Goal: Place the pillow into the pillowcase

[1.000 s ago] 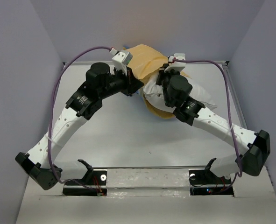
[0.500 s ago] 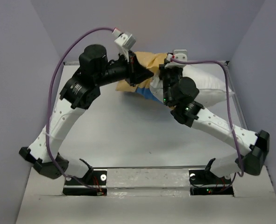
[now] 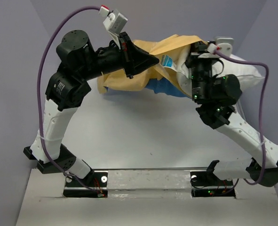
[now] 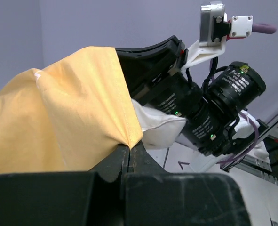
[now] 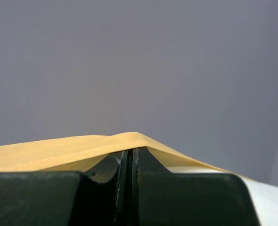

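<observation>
- Our left fingers [image 4: 124, 162] pinch the pillowcase [image 3: 143, 70] by its yellow edge, held above the desk [image 3: 139, 136].
- Our right fingers [image 5: 124, 162] pinch the opposite edge.
- The pillow [image 3: 244, 75] juts rightward, seemingly partly inside; its weight could tug the cloth free.

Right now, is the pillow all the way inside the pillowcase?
No, only partly in. One white end of the pillow sticks out bare on the right, past the yellow pillowcase.
</observation>
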Robot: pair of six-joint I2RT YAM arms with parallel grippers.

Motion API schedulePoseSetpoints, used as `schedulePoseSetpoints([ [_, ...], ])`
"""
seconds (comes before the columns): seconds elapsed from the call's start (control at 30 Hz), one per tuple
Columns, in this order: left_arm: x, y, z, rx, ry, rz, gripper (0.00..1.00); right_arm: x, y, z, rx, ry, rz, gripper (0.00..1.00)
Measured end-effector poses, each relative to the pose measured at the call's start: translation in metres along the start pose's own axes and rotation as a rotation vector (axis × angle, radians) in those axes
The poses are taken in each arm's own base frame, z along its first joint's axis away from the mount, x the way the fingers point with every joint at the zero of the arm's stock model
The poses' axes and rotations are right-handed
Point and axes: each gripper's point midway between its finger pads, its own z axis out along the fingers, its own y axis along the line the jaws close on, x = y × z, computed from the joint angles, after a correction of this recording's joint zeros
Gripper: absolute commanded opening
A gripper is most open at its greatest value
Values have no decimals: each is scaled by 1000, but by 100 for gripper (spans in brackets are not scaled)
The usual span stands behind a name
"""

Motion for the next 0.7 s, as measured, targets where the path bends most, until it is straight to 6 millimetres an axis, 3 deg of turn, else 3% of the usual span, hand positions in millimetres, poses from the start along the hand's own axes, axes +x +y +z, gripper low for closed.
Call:
schedulePoseSetpoints([
  [0.07, -16, -14, -9, 28, -50, 28, 0, -31, -7, -5, -42, -51, 91, 0],
  [0.17, -17, -22, -19, 32, -52, 37, 0, -27, 9, -12, -125, -53, 191, 0],
  [0.2, -12, -20, -22, 15, -43, 35, 0, -13, 18, -14, -148, -31, 207, 0],
  [0.3, 28, 8, -33, -106, 35, -4, 0, 69, 55, -20, -242, 76, 244, 0],
  [0.33, 53, 23, -40, -168, 88, -34, 0, 114, 67, -20, -275, 147, 235, 0],
  [0.43, 129, 67, -51, -323, 238, -108, 0, 226, 87, -26, -362, 359, 208, 0],
  [0.5, 179, 86, -56, -373, 336, -156, 0, 275, 87, -42, -398, 479, 174, 0],
  [0.53, 193, 90, -57, -381, 357, -170, 0, 286, 86, -49, -411, 514, 162, 0],
  [0.6, 215, 95, -62, -393, 374, -198, 0, 288, 85, -61, -440, 542, 151, 0],
  [0.7, 202, 82, -66, -354, 301, -197, 0, 282, 100, -72, -476, 545, 158, 0],
])
